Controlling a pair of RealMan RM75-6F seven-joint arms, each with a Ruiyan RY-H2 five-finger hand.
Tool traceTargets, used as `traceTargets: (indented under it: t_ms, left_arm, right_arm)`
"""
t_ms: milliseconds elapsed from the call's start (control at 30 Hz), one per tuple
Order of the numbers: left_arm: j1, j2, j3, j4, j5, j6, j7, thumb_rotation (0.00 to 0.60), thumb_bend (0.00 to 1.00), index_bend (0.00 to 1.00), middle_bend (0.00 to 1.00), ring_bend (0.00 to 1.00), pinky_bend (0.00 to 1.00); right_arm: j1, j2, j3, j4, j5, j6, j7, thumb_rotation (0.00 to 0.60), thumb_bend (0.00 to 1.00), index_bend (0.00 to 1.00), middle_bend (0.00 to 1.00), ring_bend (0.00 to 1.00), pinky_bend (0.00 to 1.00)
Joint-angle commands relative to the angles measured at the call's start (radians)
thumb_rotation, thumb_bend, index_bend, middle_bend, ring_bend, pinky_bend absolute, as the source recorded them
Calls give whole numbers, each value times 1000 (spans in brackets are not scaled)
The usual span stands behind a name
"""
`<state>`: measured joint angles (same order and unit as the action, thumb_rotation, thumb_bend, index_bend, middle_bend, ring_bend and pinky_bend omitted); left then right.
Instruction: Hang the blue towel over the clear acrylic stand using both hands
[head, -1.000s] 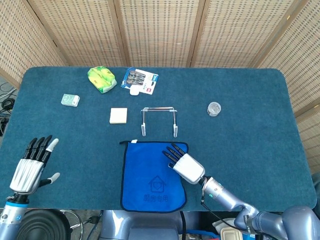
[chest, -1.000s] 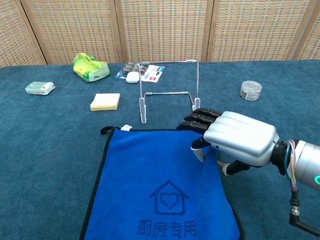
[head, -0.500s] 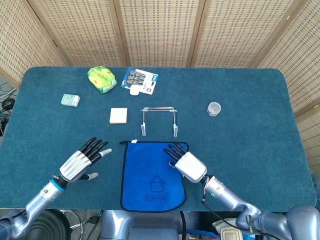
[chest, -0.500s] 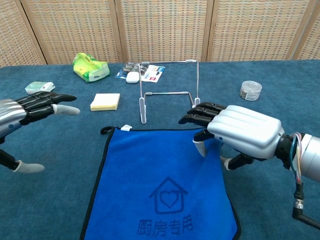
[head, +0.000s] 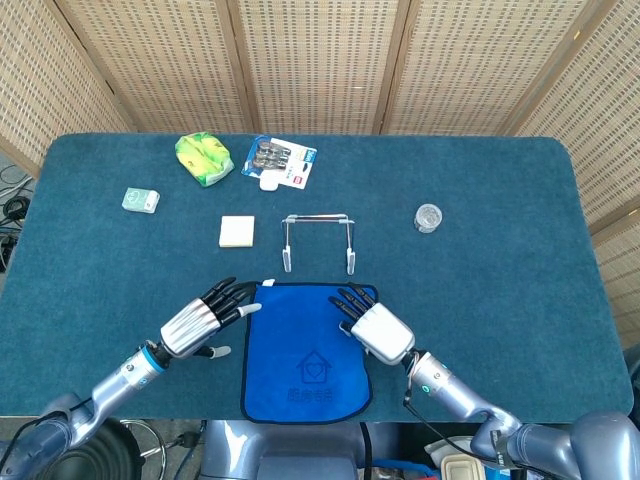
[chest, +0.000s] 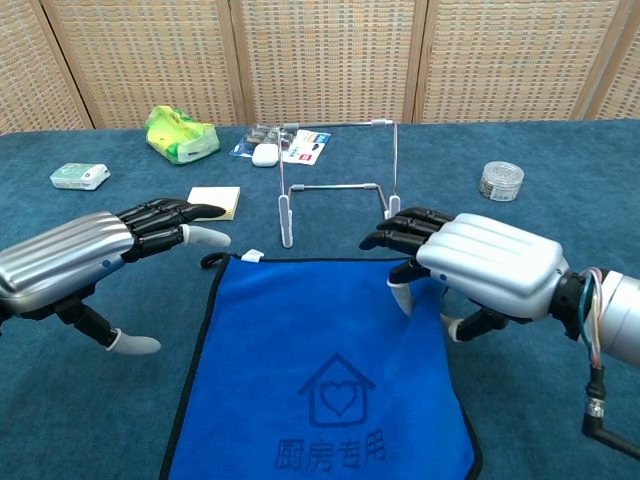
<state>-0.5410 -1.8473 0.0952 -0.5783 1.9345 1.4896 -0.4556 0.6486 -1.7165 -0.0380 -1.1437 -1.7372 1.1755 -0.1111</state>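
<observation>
Head view: the towel (head: 305, 352) lies flat on the worktop (head: 500, 260) at its near edge, just in front of the stand (head: 318, 240), which stands upright and apart from it. The left hand (head: 205, 317) hovers at the towel's far left corner, fingers spread and holding nothing. The right hand (head: 370, 325) sits over the far right corner, fingers apart, thumb tip down on the cloth; it pinches the corner between thumb and finger. Chest view: the left hand (chest: 90, 262) is clear of the towel (chest: 320, 380), beside the black loop (chest: 208, 262).

Farther back lie a yellow notepad (head: 237, 231), a green packet (head: 203, 158), a blister pack (head: 280, 161), a small white box (head: 140, 200) and a round jar (head: 428, 217).
</observation>
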Motion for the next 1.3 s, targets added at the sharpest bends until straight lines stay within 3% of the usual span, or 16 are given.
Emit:
traceTargets:
  t_ms: [33,667,1300]
  left_arm:
    - [-6,-18,10,17,-10,-3,-2,600,0,143,0,0,0]
    - [-49,-104,81,170,-11,16,-4,600,0,143,0,0,0]
    - [-66,-211,101,296,-44,32,-41,600,0,179,0,0,0]
  right_arm:
    - [1,-1,1,0,1,0,-2,600,546,642,118,0,0]
    - [3,9,-4,-7,-8,11,16,600,569,642,118,0,0]
    - [4,25,4,-21,9,7,39,600,569,642,118,0,0]
